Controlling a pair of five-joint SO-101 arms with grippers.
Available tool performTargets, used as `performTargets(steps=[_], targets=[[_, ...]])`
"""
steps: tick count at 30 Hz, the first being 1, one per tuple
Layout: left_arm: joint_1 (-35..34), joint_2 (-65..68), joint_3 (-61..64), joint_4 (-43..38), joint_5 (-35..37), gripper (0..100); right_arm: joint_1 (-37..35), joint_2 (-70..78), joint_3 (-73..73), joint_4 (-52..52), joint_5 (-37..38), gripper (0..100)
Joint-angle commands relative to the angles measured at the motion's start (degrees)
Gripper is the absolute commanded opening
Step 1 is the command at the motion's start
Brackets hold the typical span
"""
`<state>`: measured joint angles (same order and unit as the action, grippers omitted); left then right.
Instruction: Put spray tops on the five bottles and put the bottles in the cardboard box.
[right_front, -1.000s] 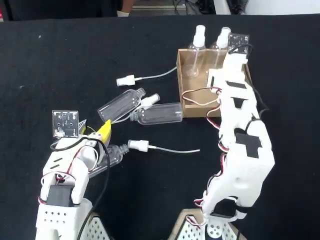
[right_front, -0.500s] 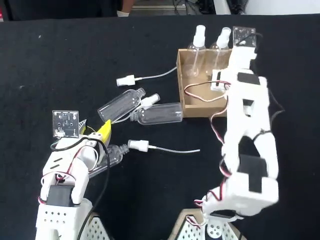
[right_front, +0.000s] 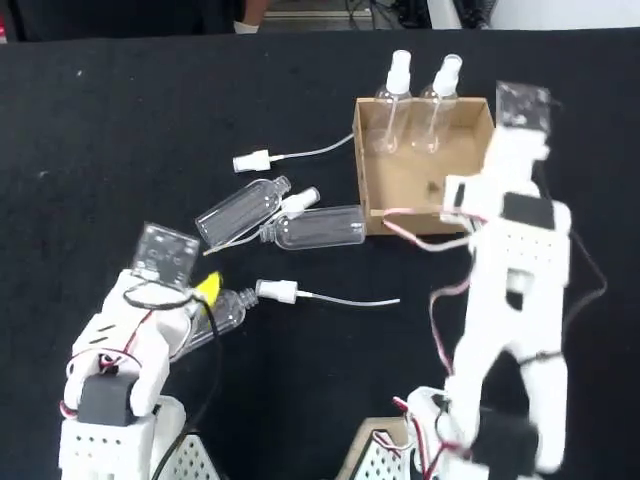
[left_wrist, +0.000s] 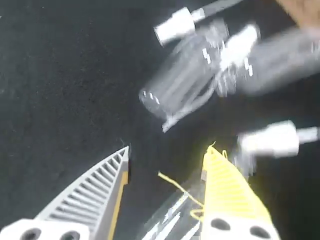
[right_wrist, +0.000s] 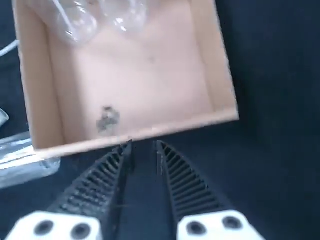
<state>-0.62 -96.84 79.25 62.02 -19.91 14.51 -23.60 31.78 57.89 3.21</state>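
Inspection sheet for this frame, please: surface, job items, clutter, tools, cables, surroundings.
Surface: black table, no spills seen.
Job's things: cardboard box holds two capped bottles upright at its far wall. Three uncapped bottles lie outside the box. Three loose spray tops lie on the table.
Clutter: nothing seen.
Grippers: left tool is open over the nearest bottle. Right tool has its jaws almost together and empty, just outside the box's near wall.
Cables: red and white wires on the right arm, black cable by the left arm.
Surroundings: too little shown beyond the table's far edge to tell.
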Motion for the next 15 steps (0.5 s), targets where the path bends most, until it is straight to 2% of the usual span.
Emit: performTargets(steps=[1,6,11,15], targets=[[-0.40,6.86,-5.85,7.21,-11.96,24,1.23,-11.65,6.02,0.18,0.44,2.8],[-0.31,21.45,-11.65,12.48,-17.76,24,1.49,-18.24,11.56,0.18,1.05,2.8],[-0.57,37.45,-19.74,13.01,-22.15,24,1.85,-20.97,15.16,0.35,8.70,2.8],[-0.22,48.53,-25.45,13.10,-24.97,30,4.84,-21.49,16.75,0.62,13.01,2.8]])
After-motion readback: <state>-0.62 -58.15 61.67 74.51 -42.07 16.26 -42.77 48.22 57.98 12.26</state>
